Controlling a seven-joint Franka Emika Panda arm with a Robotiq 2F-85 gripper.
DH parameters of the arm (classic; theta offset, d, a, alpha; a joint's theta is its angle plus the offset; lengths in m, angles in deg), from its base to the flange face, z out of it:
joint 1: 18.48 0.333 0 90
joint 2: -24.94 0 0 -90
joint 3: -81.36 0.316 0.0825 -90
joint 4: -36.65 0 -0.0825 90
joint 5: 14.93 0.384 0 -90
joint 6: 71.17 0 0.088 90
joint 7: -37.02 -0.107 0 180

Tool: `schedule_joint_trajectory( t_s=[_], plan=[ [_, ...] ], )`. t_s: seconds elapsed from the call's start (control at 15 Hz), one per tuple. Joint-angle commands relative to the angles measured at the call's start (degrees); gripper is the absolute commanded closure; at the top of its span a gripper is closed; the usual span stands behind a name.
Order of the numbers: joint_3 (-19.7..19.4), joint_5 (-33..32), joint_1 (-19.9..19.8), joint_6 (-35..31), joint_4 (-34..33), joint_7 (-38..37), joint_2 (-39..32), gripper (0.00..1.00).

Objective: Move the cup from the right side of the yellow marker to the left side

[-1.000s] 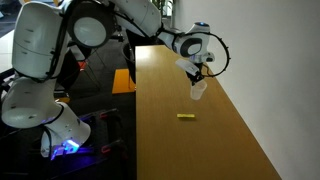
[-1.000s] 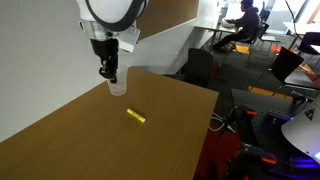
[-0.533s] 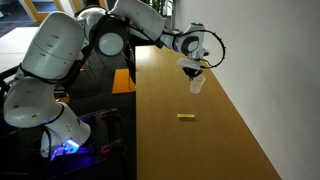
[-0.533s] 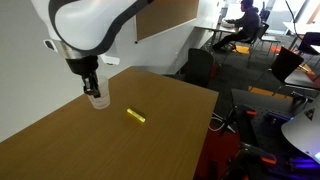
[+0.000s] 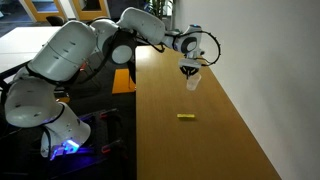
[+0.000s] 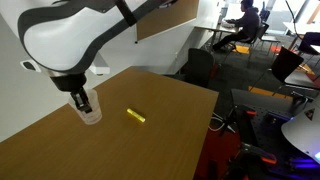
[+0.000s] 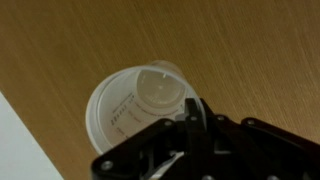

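Arm (image 6: 75,35) reaching down, tool (image 6: 83,101) pinching cup (image 6: 92,113)

One cup (image 6: 91,113), one yellow marker (image 6: 136,116)

Translucent cup (image 6: 92,113) near flat yellow marker (image 6: 136,117)

Long wooden table (image 5: 225,150), yellow marker (image 5: 186,117) lying on it
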Motion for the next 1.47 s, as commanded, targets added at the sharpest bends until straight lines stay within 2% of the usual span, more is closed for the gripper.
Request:
schedule_joint_trajectory(
  t_s=[0.0, 0.07, 0.4, 0.47, 0.93, 1.4],
  plan=[
    [0.52, -0.85, 0.72, 4.75, -6.25, 4.01, -3.95, 0.99],
    [0.36, -0.17, 0.35, 1.54, -2.09, 1.84, -1.79, 0.95],
    [0.34, -0.12, 0.7, 2.29, -4.04, 2.71, -3.4, 0.95],
    [0.34, -0.12, 0.71, 2.37, -4.15, 2.83, -3.4, 0.99],
    [-0.56, -4.71, 4.04, -6.98, -2.44, 2.92, -4.94, 0.99],
    [1.26, -4.69, 4.34, -12.78, -0.48, 6.75, -6.12, 0.99]
  ],
)
